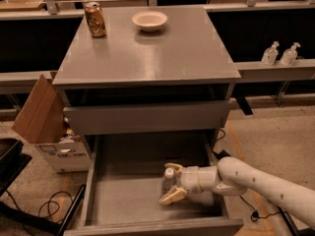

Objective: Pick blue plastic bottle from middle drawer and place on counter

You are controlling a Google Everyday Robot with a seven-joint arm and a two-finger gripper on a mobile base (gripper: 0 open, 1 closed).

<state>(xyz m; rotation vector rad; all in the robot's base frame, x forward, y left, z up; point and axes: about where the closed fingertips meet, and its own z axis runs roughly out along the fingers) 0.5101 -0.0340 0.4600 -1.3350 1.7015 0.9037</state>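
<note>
Gripper [165, 183]: released, straddling blue plastic bottle [169, 174] in middle drawer [123, 200], near right.
Risk: off-centre closing could topple the bottle.

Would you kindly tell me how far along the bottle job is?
Done: the drawer is open. In hand: the gripper, open, straddles the bottle standing inside. Left: grasp it, lift it, set it on the counter beside the can and bowl.

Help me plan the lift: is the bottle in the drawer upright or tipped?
Upright: the bottle stands on the drawer floor, white cap on top. The open claw straddles it inside the drawer.
</note>
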